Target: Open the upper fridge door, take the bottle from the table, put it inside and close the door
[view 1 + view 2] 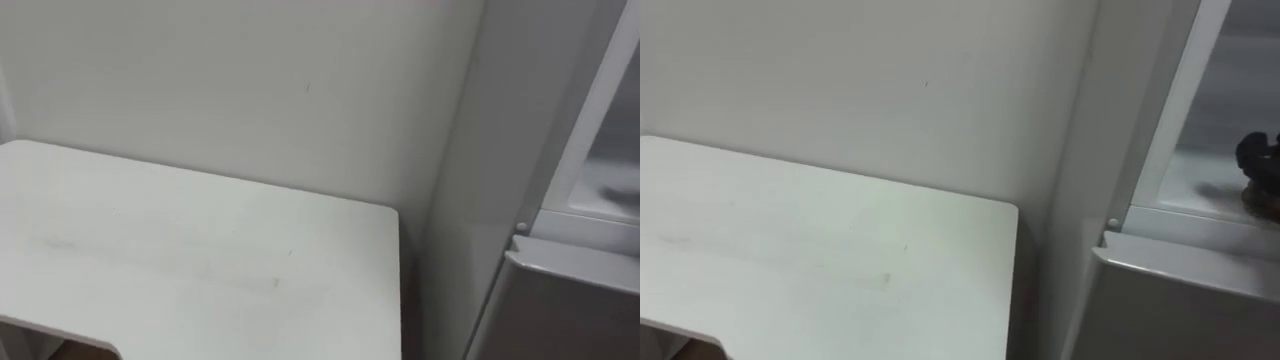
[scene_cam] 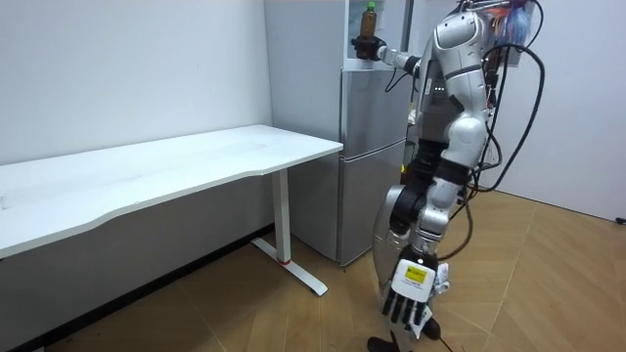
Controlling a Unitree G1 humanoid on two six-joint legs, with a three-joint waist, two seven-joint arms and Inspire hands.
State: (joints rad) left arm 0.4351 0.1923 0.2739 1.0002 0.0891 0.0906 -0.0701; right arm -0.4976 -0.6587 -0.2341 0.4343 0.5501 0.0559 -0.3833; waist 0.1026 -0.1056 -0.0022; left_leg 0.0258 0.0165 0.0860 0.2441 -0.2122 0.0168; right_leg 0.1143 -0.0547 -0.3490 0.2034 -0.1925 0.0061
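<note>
The robot is seen standing before the fridge (image 2: 370, 156), with the desk (image 1: 200, 260) off to its left against the wall. The right arm is stretched forward and up into the open upper compartment (image 1: 1225, 190), and the right hand (image 2: 365, 46) is curled round the lower part of the bottle (image 2: 369, 18). The bottle is held upright, its long axis vertical and its cap uppermost, so that its body rises straight above the hand. In the right eye view a dark shape at the far right, above the compartment's pale floor, is taken to be that same hand; whether the bottle's base is already resting on that floor or is held just above it cannot be told. The left hand (image 2: 409, 293) hangs low beside the robot's leg, well apart from the fridge, with its fingers relaxed and pointing down, and nothing is held in it. The lower door is shut below the opening. The placing is judged to be near its end. What remains is thought to be a short lowering along the bottle's own axis, then a loosening of the fingers. A sideways pull on withdrawal could tip so tall and narrow a thing.
</note>
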